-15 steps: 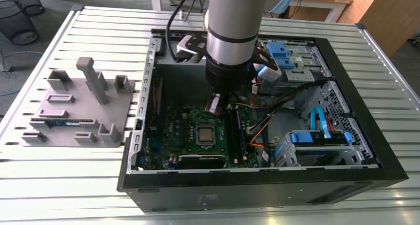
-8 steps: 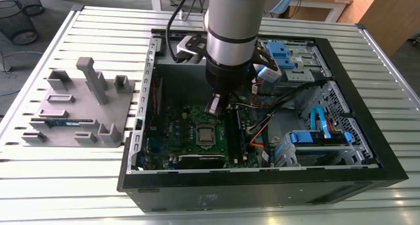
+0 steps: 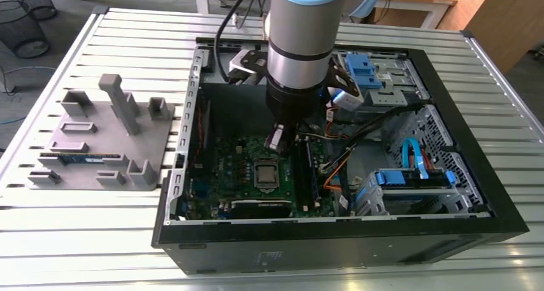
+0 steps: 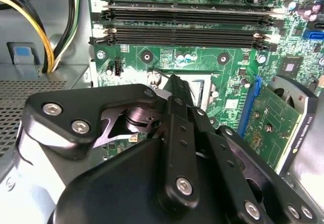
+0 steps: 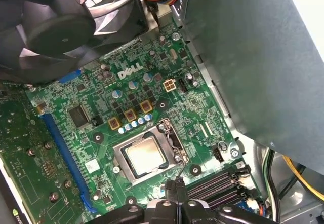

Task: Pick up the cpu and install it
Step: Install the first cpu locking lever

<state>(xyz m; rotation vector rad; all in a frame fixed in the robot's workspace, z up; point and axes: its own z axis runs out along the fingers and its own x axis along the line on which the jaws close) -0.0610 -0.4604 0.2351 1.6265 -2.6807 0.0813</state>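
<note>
Pincer: the gripper (image 3: 279, 140) was clenched, its fingers (image 5: 169, 194) pressed together with nothing between them. It pointed down near the centre of the exterior view.
Arm: the grey arm (image 3: 302, 49) came down from the upper middle of the exterior view into the open computer case (image 3: 340, 243).
Task's thing: the cpu (image 3: 266, 174) lay flat on the motherboard (image 3: 225, 160), silvery top up. In the exterior view it sat just below the gripper's tip. In the first wrist view the cpu (image 5: 146, 155) lay near the fingertips but apart from them.
Socket: a metal socket frame (image 5: 173, 139) ran around the cpu's edges.
Board parts: long black memory slots (image 4: 182, 24) lay beyond the gripper in the second wrist view. A blue expansion slot (image 5: 61, 148) lay beside the socket.
Case: blue drive brackets (image 3: 416, 178) sat at the exterior view's right, inside the case.
Holder: a grey holder (image 3: 102, 144) stood at the exterior view's left, well apart from the case, with a memory stick (image 3: 81, 157) on it.
Surface: a slatted metal table (image 3: 85, 240) carried the case and the holder.
</note>
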